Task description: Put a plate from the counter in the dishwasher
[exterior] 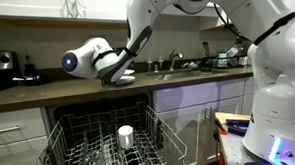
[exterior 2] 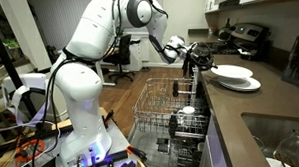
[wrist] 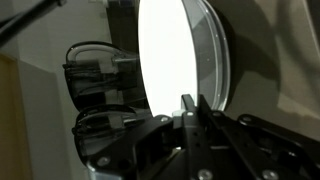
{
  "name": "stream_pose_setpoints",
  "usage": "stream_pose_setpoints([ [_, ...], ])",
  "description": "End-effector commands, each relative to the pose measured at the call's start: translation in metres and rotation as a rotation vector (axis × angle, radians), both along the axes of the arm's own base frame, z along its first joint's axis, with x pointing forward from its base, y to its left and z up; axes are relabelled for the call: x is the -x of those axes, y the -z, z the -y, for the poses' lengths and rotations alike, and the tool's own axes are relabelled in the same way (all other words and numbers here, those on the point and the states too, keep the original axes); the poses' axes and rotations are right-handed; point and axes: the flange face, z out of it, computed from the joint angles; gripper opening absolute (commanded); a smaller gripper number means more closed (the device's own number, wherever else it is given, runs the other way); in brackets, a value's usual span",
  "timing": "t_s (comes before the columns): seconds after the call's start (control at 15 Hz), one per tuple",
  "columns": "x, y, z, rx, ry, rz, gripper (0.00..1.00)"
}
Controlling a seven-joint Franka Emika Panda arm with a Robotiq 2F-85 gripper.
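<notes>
While pinching the rim of the plate (exterior 2: 232, 72) in the claw (exterior 2: 205, 64), with the plate just ahead over the counter (exterior 2: 223, 111), needed a firm hold. Likely called for a slow lift off the lower plate (exterior 2: 242, 84), then a level swing to the dishwasher (exterior 2: 155, 93) below.
</notes>
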Motion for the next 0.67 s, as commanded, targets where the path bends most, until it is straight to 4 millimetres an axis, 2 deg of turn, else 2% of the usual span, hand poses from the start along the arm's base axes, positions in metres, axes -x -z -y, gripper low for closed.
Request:
stream_pose_setpoints([
  [0.0,0.006,-0.031,-0.019,0.024,-0.007,0.025,0.06],
  [0.07,0.0,-0.008,-0.011,-0.003,-0.006,0.009,0.06],
  [0.2,0.001,-0.007,-0.017,-0.011,-0.014,0.008,0.07],
  [0.47,0.001,0.002,-0.012,-0.01,-0.008,-0.006,0.06],
  [0.6,0.003,0.009,-0.023,-0.003,0.004,-0.012,0.06],
])
